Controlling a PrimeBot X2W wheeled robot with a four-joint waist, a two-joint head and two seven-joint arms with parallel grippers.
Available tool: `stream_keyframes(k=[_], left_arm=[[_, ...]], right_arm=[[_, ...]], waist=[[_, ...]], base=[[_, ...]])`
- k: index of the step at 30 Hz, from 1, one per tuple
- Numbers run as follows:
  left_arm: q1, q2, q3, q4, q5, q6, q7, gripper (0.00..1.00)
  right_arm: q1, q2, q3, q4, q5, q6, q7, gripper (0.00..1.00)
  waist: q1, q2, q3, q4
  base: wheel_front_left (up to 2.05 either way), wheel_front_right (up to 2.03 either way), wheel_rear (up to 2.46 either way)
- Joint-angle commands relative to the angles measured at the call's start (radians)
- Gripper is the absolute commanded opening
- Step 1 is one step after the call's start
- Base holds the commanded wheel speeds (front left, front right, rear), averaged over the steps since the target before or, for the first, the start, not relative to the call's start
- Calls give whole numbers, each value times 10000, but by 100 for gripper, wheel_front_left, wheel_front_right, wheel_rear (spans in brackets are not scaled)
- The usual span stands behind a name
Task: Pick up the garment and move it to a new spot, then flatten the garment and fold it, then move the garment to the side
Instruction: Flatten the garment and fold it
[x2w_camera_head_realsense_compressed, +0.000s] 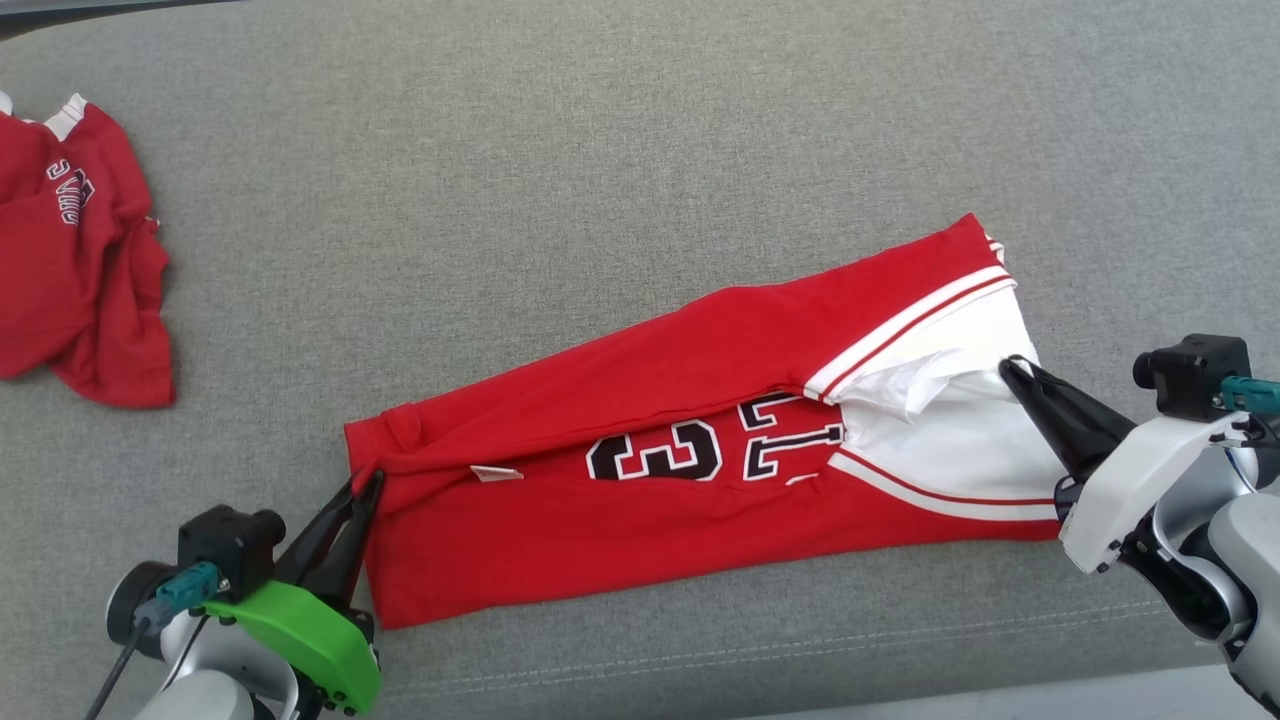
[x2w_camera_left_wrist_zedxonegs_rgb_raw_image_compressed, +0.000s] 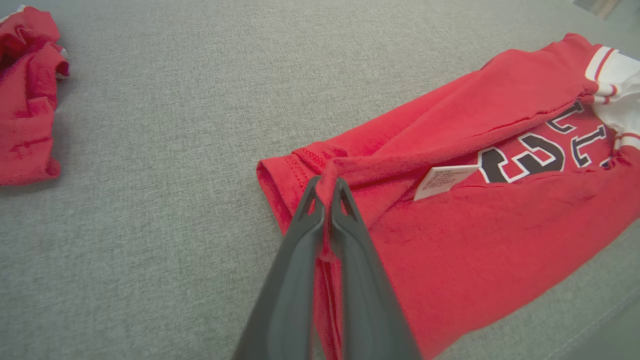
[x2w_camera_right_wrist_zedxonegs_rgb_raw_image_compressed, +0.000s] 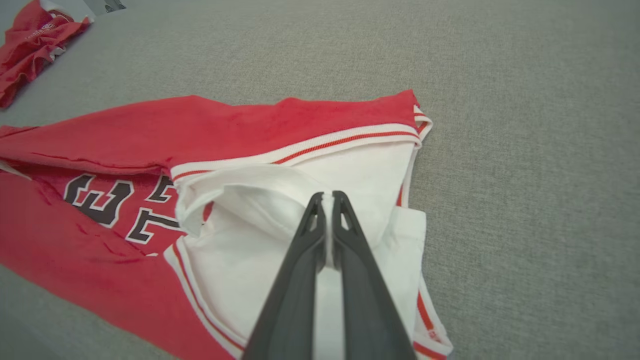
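The garment (x2w_camera_head_realsense_compressed: 700, 430) is a red jersey with a white end, white-and-red stripes and black "23" lettering. It lies folded lengthwise, stretched across the grey fabric surface (x2w_camera_head_realsense_compressed: 600, 150). My left gripper (x2w_camera_head_realsense_compressed: 372, 480) is shut on the red hem at the garment's left end; in the left wrist view red cloth (x2w_camera_left_wrist_zedxonegs_rgb_raw_image_compressed: 450, 240) is bunched between the fingers of that gripper (x2w_camera_left_wrist_zedxonegs_rgb_raw_image_compressed: 327, 181). My right gripper (x2w_camera_head_realsense_compressed: 1010, 365) is shut on a raised fold of the white fabric (x2w_camera_right_wrist_zedxonegs_rgb_raw_image_compressed: 260, 240) at the right end, with the cloth pinched at its tips (x2w_camera_right_wrist_zedxonegs_rgb_raw_image_compressed: 327, 195). A white label (x2w_camera_left_wrist_zedxonegs_rgb_raw_image_compressed: 442, 181) sticks out near the lettering.
A second red garment (x2w_camera_head_realsense_compressed: 80, 260) lies crumpled at the far left of the surface, also seen as a red heap (x2w_camera_left_wrist_zedxonegs_rgb_raw_image_compressed: 25, 95) and far off (x2w_camera_right_wrist_zedxonegs_rgb_raw_image_compressed: 35, 40). The surface's front edge with a stitched seam (x2w_camera_head_realsense_compressed: 800, 645) runs just below the jersey.
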Motion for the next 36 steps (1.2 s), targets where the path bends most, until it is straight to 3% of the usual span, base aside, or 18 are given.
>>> stream_keyframes(k=[1,8,10,13,14,16,17,18,29,36], left_arm=[[179,-26,5,44,1,13,-93,0],[491,-99,-132,113,56,-7,-323,0],[572,-143,-160,121,81,21,-390,21],[740,-218,-208,153,95,-5,-504,44],[799,-232,-228,179,98,-4,-518,100],[877,-217,-265,225,144,66,-550,100],[934,-216,-274,251,139,90,-552,100],[997,-210,-289,267,139,100,-576,100],[1759,97,-775,-99,-70,51,34,100],[1904,-102,-90,-707,-391,670,-430,100]], right_arm=[[163,8,-77,-18,-125,-14,43,0],[570,161,-449,-39,-454,-14,79,0],[733,201,-532,-60,-534,-14,28,0],[1013,260,-661,-92,-601,-14,-36,0],[1095,268,-688,-113,-617,-14,-53,13],[1259,258,-731,-138,-610,-14,-122,62],[1367,253,-768,-146,-604,-14,-166,94],[1464,254,-820,-139,-609,-14,-188,100],[2639,127,-1209,-281,-907,-14,-121,100],[3085,120,-2092,-521,-705,-14,-68,100]], waist=[[1,-1,3,0],[1,-1,-40,68],[1,-1,-67,84],[1,-1,-121,91],[1,-1,-145,86],[1,-1,-198,71],[1,-1,-226,63],[1,-1,-256,53],[1,-1,-699,-31],[1,-1,-1110,43]], base=[[0,0,0],[0,0,0],[0,0,0],[0,0,0],[0,0,0],[0,0,0],[0,0,0],[0,0,0],[0,0,0],[0,0,0]])
